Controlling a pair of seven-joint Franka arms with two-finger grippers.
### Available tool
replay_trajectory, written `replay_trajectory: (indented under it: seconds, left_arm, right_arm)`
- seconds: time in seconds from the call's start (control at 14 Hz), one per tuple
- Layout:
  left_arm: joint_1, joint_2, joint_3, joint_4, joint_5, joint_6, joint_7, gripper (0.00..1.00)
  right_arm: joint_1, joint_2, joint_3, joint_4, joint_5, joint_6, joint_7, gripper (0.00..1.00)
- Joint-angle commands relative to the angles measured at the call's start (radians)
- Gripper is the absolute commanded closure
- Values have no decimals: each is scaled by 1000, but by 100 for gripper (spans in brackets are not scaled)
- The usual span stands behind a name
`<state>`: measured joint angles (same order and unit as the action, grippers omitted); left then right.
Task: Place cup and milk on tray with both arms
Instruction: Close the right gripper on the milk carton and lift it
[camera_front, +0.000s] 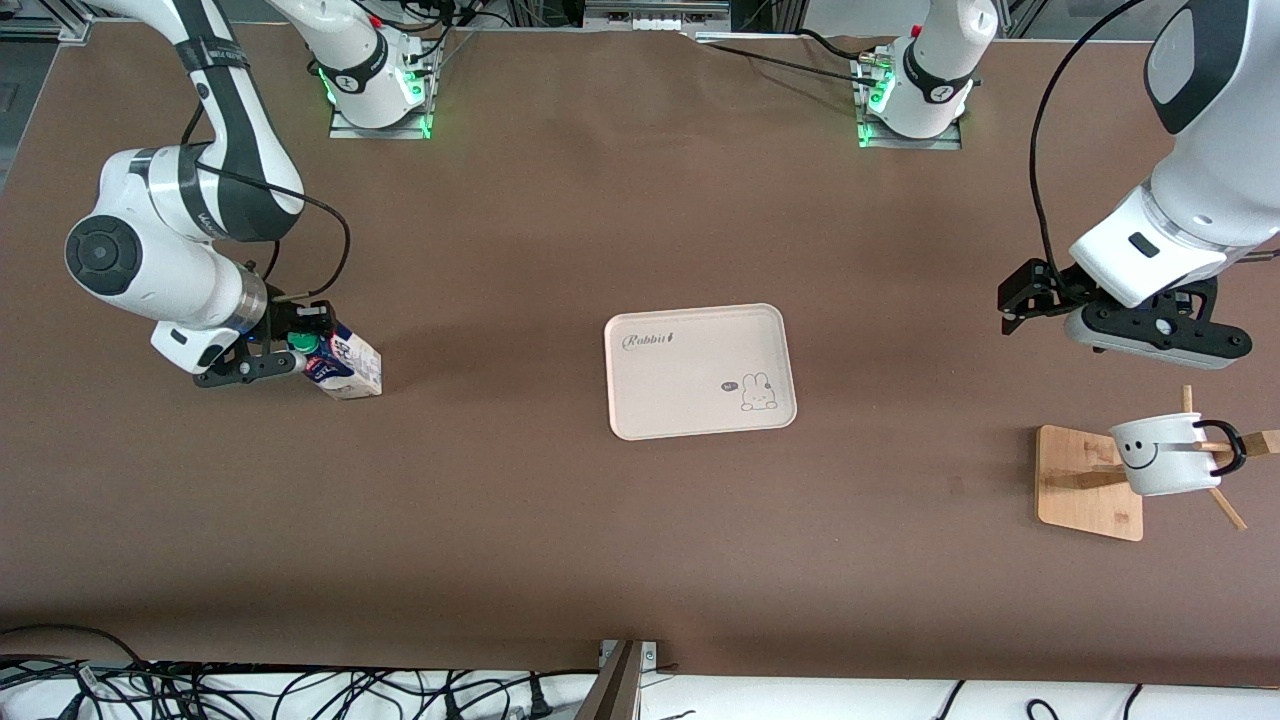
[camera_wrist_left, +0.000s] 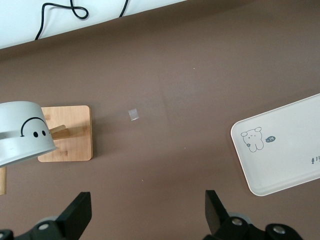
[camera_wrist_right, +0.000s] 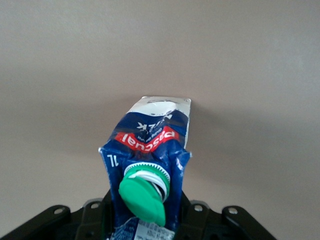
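At the right arm's end of the surface, right tool is clamped on the milk carton at its gable top; lift straight up, keep it upright, then carry to the tray mid-surface. Left tool hangs wide open and empty over the surface near the mug, which hangs on the wooden rack
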<state>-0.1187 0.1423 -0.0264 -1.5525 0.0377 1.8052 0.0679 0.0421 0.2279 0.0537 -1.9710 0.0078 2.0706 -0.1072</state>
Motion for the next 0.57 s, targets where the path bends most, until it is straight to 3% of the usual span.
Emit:
replay_trajectory:
  seconds: [0.0, 0.22, 0.5]
  left_arm:
    - [-7, 14, 2, 35, 21, -20, -11, 0]
    - [-9, 14, 2, 35, 21, -20, -11, 0]
    - [-9, 14, 0, 35, 21, -20, -11, 0]
  right_arm:
    - [36, -9, 5, 64, -9, -68, 33, 57]
    - [102, -4, 5, 150, -3, -161, 124, 57]
    - [231, 14, 6, 227, 7, -185, 294, 57]
